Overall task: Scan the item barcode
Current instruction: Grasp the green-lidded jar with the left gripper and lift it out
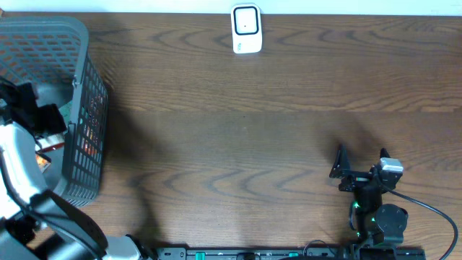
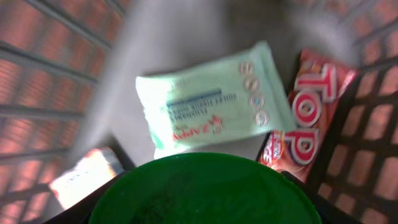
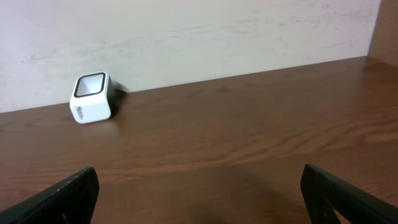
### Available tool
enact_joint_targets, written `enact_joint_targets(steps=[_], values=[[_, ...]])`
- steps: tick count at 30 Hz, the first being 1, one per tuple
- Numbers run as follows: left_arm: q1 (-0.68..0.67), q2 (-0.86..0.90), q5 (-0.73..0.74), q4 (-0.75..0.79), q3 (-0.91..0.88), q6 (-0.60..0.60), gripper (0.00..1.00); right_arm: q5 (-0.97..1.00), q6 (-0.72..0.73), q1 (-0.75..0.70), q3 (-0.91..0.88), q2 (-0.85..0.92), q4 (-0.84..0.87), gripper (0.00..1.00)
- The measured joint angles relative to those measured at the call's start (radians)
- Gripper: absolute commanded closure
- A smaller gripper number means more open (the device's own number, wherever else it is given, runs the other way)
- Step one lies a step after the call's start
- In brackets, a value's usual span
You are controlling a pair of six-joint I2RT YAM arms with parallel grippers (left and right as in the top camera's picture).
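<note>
The left gripper point(image 2: 204, 202) is clasping the green round tub point(image 2: 205, 180), reaching down inside the basket point(image 1: 81, 50) at nine o'clock. The right gripper point(image 3: 199, 196) is gaping empty at four o'clock, facing the scanner point(image 1: 246, 29).

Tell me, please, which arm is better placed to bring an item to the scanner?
Left. The left gripper is down in the basket and seems to hold a green round item. The right gripper is open and empty above the table, away from the basket.
</note>
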Motion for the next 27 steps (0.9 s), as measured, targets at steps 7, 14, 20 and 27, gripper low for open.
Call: enact_joint_targets(steps=[7,14,20,27], values=[[0.0,-0.08,0.0,0.017,0.002,-0.025,0.36,0.0,0.0,0.0,0.0,0.0,0.0,0.01],[0.0,-0.132,0.001,0.051,0.002,-0.055,0.36,0.0,0.0,0.0,0.0,0.0,0.0,0.01],[0.0,-0.202,0.002,0.135,0.002,-0.104,0.36,0.0,0.0,0.0,0.0,0.0,0.0,0.01],[0.0,-0.273,0.002,0.235,0.002,-0.158,0.36,0.0,0.0,0.0,0.0,0.0,0.0,0.01]])
